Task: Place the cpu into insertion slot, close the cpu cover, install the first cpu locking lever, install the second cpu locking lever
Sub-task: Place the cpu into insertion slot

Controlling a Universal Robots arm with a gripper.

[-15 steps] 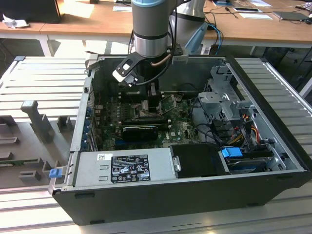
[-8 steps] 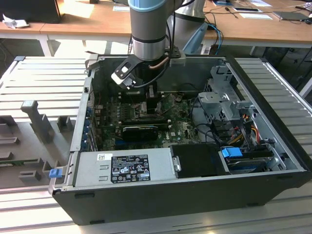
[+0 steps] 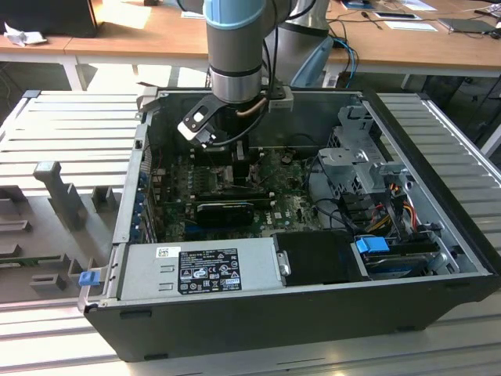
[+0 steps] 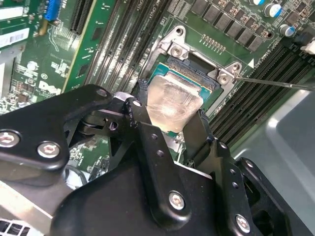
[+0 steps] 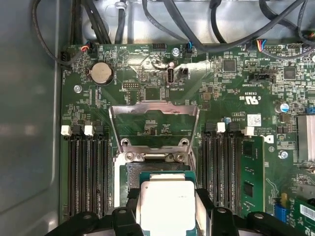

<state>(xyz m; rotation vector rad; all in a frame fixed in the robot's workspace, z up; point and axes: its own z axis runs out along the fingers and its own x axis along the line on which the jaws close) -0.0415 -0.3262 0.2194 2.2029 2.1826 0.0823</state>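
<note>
My gripper (image 3: 239,168) reaches down into the open computer case over the green motherboard (image 3: 291,205). In both wrist views the pale silver cpu (image 5: 166,204) (image 4: 173,101) sits between my two black fingers (image 5: 132,199), which press on its opposite sides. It lies flat right over the insertion slot (image 5: 156,169) (image 4: 197,66); whether it rests fully in the slot I cannot tell. The cpu cover (image 5: 153,105) stands raised on its hinge at the slot's far side, the board showing through its window. A thin metal lever (image 4: 275,82) sticks out beside the slot.
Rows of black memory slots (image 5: 86,167) (image 5: 221,167) flank the socket on both sides. A long black card (image 3: 227,211) lies near my gripper. The grey power supply (image 3: 203,270), a metal drive cage (image 3: 360,160) and cable bundles (image 3: 391,200) crowd the case.
</note>
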